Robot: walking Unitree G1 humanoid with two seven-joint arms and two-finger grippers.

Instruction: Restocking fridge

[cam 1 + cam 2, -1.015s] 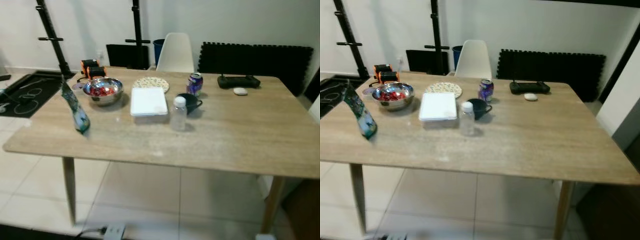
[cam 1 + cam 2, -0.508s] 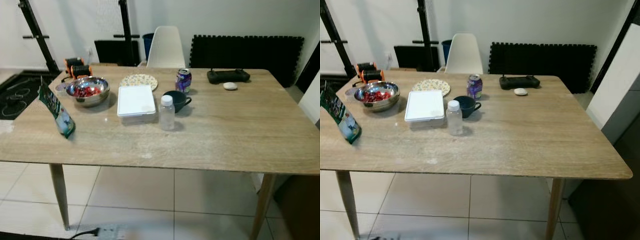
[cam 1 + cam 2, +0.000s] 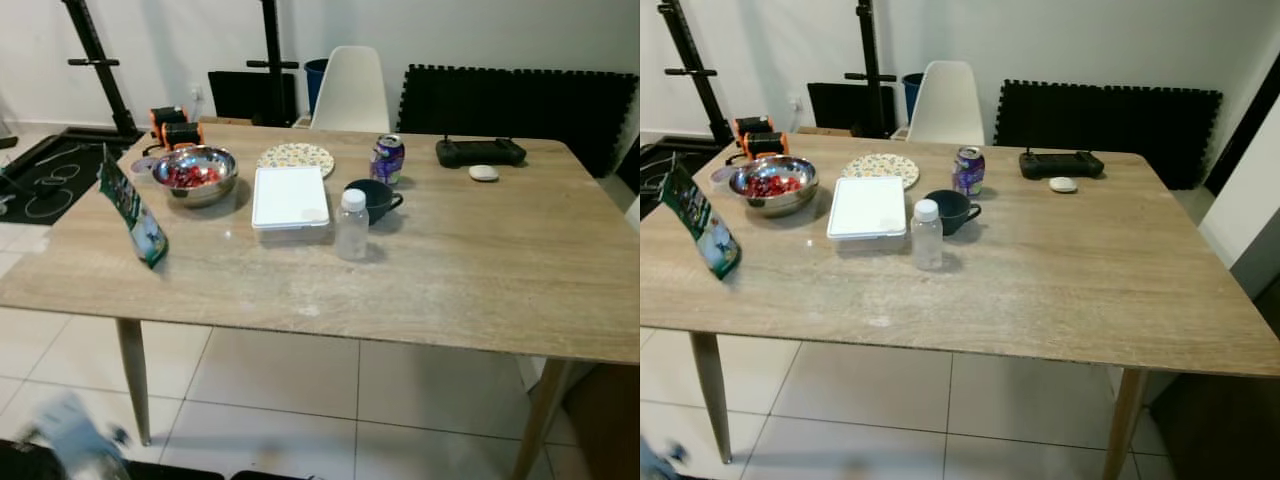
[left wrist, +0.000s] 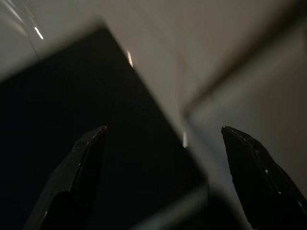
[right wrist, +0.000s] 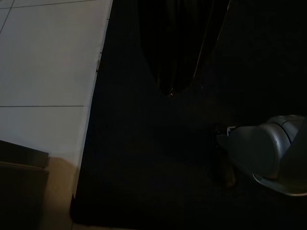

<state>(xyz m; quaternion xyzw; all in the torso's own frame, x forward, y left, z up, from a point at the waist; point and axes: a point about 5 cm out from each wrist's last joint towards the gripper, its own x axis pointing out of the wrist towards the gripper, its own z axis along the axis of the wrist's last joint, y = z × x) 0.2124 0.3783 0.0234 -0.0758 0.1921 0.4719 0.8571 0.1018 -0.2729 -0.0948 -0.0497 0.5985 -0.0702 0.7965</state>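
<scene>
Nothing on the light wooden counter (image 3: pixel 470 270) has shifted; only the camera swung. Clear plastic bottle (image 3: pixel 351 225) stands beside the white lidded box (image 3: pixel 290 196). Left tool (image 4: pixel 163 139) gapes wide; right tool's fingers (image 5: pixel 178 43) lie together.

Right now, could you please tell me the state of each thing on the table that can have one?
Water bottle: upright, white cap on.
White container: lid on, flat on the table.
Steel bowl: upright, holding red food.
Soda can: upright.
Dark mug: upright, handle toward the robot's right.
Green snack bag: standing, leaning.
Patterned plate: flat.
Left claw: open.
</scene>
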